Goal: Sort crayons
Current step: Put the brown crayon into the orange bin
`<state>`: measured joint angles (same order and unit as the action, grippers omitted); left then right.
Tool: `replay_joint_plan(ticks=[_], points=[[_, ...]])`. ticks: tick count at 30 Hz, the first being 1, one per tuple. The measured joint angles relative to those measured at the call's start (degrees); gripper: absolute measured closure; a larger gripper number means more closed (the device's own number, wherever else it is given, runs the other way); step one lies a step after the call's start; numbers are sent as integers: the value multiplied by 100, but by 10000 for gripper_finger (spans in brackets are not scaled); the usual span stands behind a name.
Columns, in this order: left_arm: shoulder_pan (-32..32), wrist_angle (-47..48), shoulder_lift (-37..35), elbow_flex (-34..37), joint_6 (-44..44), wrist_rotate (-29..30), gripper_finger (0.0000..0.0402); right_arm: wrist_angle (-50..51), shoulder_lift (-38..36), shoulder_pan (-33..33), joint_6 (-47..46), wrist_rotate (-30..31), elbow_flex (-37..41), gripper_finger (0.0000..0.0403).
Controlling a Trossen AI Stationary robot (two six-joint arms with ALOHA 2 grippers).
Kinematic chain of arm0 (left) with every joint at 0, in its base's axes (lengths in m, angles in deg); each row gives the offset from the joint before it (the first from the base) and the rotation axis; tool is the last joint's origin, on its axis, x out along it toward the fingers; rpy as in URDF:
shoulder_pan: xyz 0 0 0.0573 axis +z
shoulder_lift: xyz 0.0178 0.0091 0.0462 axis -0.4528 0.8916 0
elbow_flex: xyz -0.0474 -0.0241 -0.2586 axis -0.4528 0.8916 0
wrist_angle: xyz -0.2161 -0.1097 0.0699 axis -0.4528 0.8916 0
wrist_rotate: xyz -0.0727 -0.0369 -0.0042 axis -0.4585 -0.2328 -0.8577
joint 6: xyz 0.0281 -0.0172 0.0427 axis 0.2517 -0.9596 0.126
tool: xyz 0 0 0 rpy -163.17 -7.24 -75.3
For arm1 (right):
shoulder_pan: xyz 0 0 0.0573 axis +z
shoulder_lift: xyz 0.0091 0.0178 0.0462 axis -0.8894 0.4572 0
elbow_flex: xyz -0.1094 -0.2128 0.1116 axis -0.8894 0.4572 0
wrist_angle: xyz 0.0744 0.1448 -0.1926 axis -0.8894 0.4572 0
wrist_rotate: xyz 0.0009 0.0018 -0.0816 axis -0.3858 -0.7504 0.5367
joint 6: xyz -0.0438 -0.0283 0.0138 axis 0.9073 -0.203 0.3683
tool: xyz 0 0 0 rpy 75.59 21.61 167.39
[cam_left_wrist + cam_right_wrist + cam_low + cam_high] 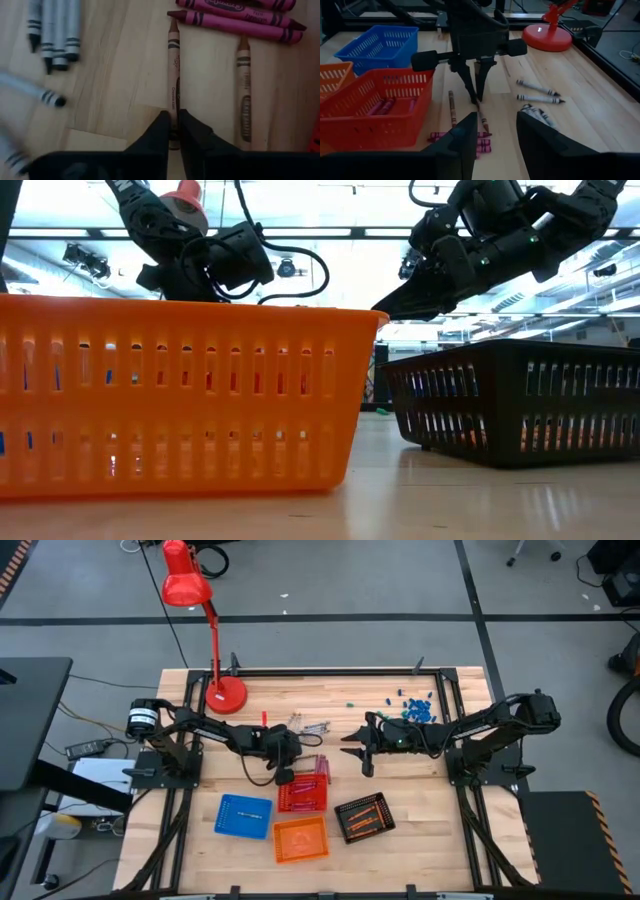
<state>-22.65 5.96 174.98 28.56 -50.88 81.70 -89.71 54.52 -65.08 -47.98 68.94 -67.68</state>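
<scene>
Pinching one brown crayon (173, 75) at its lower end, the left gripper (173, 131) stands at frame centre, fingers narrowed around it on the wooden table (125, 75). A second brown crayon (243, 90) lies parallel, right. The right gripper (495, 131) hovers apart, fingers spread.

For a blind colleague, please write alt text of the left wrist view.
The left gripper is closed on a brown crayon lying on the wooden table. A second brown crayon lies beside it, with magenta crayons and grey crayons beyond.
</scene>
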Motion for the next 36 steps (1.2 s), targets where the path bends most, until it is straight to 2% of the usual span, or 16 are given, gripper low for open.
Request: replay_joint_plan(ticks=[6,21,24,32,34,36], points=[[0,13,-85,9,3,-10,355,9,0,0,-61,99,0,262],[4,312,-1118,28,57,-41,364,66,2,0,-61,299,-2,262],[4,308,-1357,28,23,-427,363,98,2,0,-61,302,-2,262],[-369,213,-1765,9,-482,-2597,363,105,2,0,-71,300,-2,262],[-626,252,-1738,13,-748,-2880,363,105,2,0,-133,301,-2,262],[-935,191,-1663,11,-1052,-2913,363,115,2,0,-172,300,-2,262]])
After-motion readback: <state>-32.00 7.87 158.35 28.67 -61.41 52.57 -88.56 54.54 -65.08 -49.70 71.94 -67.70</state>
